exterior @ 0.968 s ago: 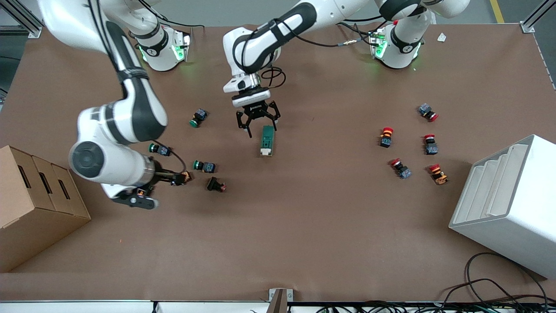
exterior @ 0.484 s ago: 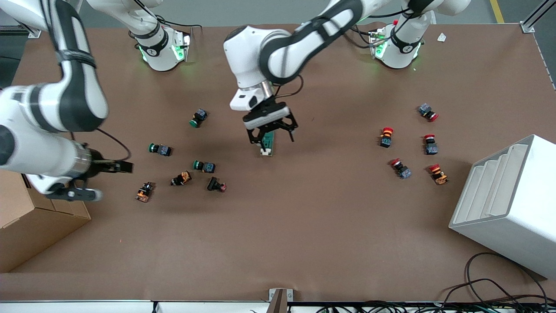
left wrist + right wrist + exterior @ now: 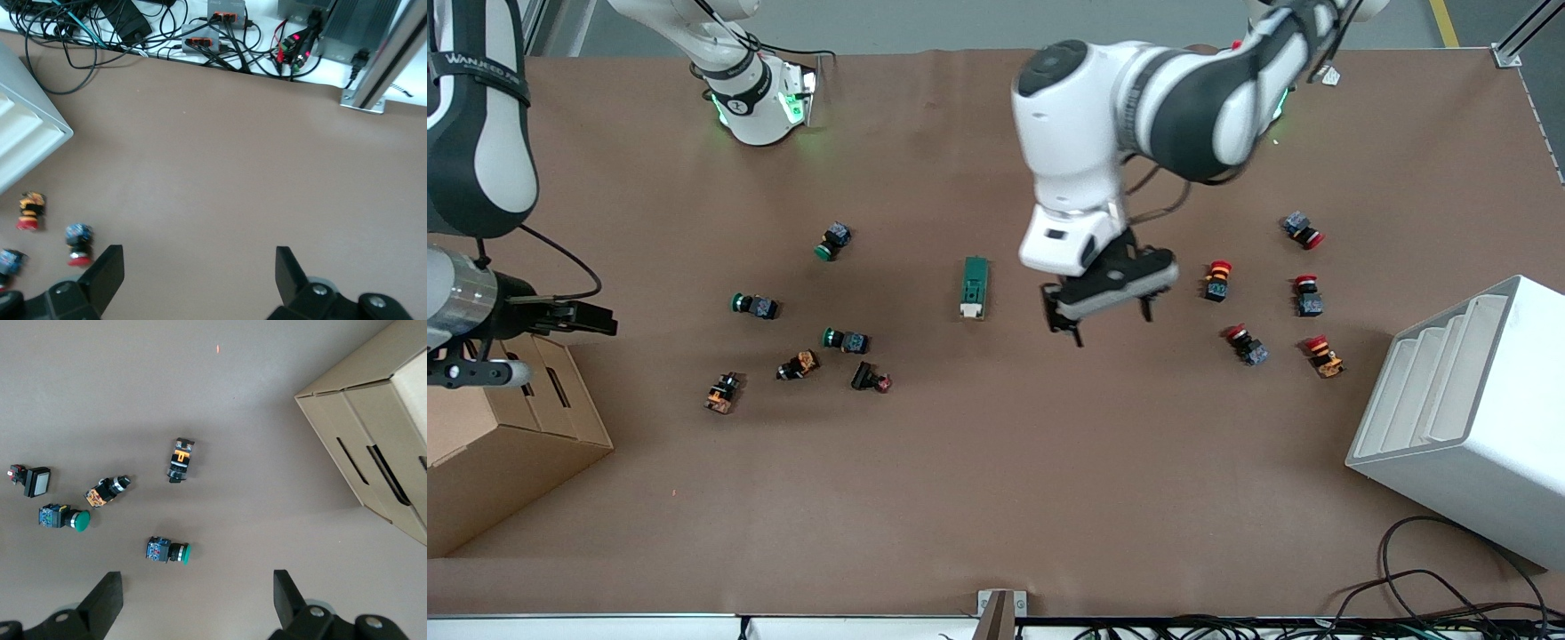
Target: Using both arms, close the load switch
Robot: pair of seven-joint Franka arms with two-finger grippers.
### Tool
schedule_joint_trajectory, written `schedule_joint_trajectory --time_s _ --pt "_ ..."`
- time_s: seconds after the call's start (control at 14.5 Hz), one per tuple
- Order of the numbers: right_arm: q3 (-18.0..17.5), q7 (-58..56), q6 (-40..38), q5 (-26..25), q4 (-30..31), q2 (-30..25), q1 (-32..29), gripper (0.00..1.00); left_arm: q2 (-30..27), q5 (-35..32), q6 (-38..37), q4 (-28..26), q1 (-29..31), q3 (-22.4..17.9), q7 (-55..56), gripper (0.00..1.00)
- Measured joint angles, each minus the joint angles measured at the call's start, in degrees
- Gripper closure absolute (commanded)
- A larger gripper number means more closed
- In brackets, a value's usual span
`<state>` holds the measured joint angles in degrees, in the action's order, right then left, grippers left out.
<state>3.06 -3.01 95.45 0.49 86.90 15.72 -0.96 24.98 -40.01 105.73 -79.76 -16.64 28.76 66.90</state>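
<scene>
My right arm point(image 3: 471, 178) runs off the front view's edge, and my left arm point(image 3: 1183, 98) hides its own base. The cardboard box point(image 3: 498, 444) and white bin point(image 3: 1476, 418) are cut off too.

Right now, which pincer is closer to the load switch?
Left. The left pincer hangs open beside the load switch, toward the red buttons; the right pincer is over bare table near the cardboard box, also open.

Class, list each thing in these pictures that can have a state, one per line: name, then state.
load switch: flat on the table, untouched
left end effector: open, empty, over bare table beside the load switch
right end effector: open, empty, over bare table near the cardboard box
cardboard box: closed
white rack: lying tilted, slots empty
</scene>
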Motion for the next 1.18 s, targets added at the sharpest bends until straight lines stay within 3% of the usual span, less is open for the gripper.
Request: schedule_joint_trajectory --time_s 0.62,0.97,1.18 --pt "-0.8 0.0 -2.0 0.0 -4.0 0.0 0.0 0.00 -2.3 6.4 -2.3 2.3 9.4 0.1 -18.8 0.00" --pt "-0.9 0.0 -2.7 0.0 -4.7 0.0 0.0 0.00 -7.7 19.9 -2.5 3.0 19.0 -0.3 -27.9 0.00" --pt "-1.1 0.0 -3.2 0.0 -5.0 0.0 0.0 0.00 -12.7 28.5 -5.4 2.9 20.4 -6.2 -34.3 0.00"
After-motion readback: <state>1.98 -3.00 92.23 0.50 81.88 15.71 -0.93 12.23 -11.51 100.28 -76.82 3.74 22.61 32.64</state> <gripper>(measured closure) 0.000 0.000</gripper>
